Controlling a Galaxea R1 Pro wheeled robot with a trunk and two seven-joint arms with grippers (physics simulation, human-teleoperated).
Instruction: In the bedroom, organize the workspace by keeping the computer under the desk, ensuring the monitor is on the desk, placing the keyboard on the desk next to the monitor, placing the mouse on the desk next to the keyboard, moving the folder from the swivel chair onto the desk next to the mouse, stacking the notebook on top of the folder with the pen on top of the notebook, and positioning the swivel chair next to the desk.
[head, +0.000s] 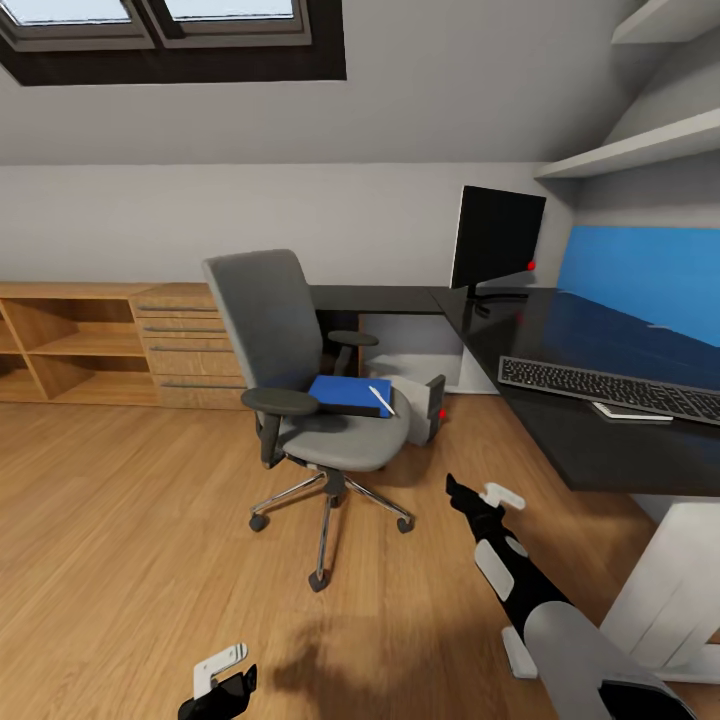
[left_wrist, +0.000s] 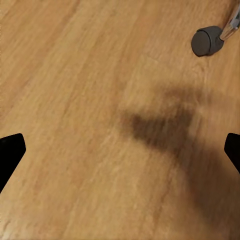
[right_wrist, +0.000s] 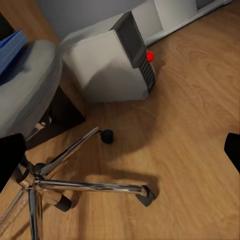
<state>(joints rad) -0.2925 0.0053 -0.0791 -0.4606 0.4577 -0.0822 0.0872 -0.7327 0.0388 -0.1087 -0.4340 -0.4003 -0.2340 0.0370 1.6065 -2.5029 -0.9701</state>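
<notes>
Grey swivel chair (head: 300, 380) bearing blue folder (head: 348, 393) and pen (head: 381, 400), computer (head: 425, 408) behind it, keyboard (head: 610, 388) on black desk (head: 590, 445), left gripper (left_wrist: 120, 150) and right gripper (right_wrist: 120, 150) both spread wide, holding nothing

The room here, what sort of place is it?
Probably an attic home office: a skylight in a sloped ceiling, a black desk bearing a monitor and keyboard, and a swivel chair on wood flooring.

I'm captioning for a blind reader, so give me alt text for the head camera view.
A grey fabric swivel chair holding a flat blue folder and thin white pen stands on a wood floor beside a long black desk with a monitor and keyboard.
</notes>
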